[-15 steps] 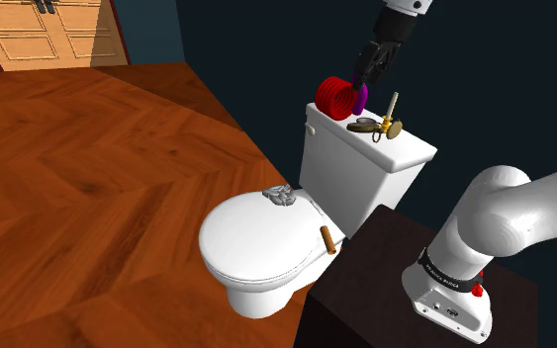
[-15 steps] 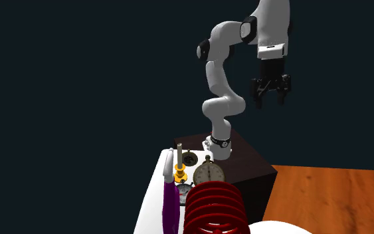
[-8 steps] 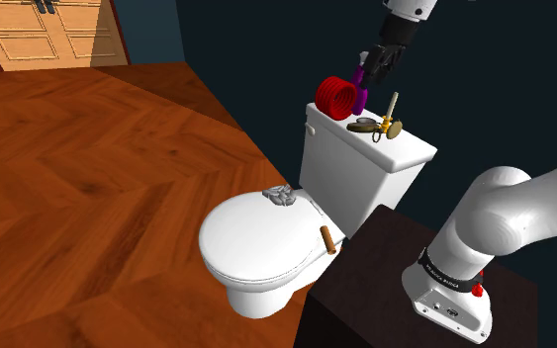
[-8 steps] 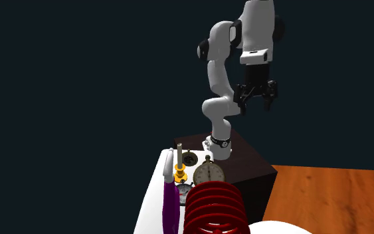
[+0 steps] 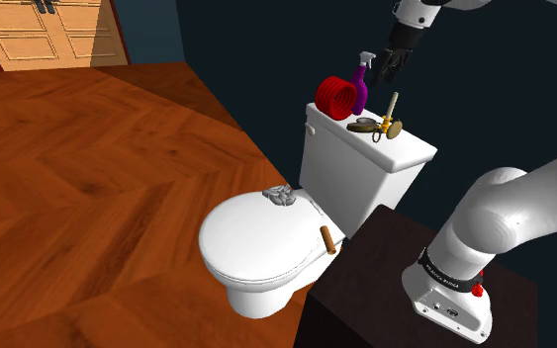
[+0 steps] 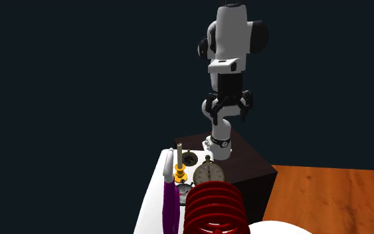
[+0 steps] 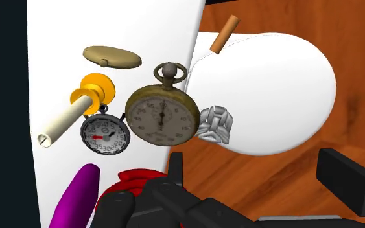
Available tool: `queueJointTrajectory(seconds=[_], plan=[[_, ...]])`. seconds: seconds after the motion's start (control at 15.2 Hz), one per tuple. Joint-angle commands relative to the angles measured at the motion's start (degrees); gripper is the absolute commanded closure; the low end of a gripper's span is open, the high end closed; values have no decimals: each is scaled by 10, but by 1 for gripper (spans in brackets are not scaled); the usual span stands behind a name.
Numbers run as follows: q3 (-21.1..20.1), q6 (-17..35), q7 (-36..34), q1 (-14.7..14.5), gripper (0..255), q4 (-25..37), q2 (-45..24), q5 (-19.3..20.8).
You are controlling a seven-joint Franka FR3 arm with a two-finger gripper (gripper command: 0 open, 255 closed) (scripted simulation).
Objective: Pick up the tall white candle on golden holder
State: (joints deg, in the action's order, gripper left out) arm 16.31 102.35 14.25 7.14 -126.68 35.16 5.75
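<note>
Swung nearer the candle, the gripper hangs released; the wrist view shows the pocket watch face-on.
</note>
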Motion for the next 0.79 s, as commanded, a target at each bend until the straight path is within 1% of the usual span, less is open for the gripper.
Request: queueJointTrajectory(seconds=[0.0,0.4,0.73], plan=[[22,7,18,7,0,12,-19,7],[88,31,72,23,0,60,-89,15],[145,47,122,31,0,112,-159,4]])
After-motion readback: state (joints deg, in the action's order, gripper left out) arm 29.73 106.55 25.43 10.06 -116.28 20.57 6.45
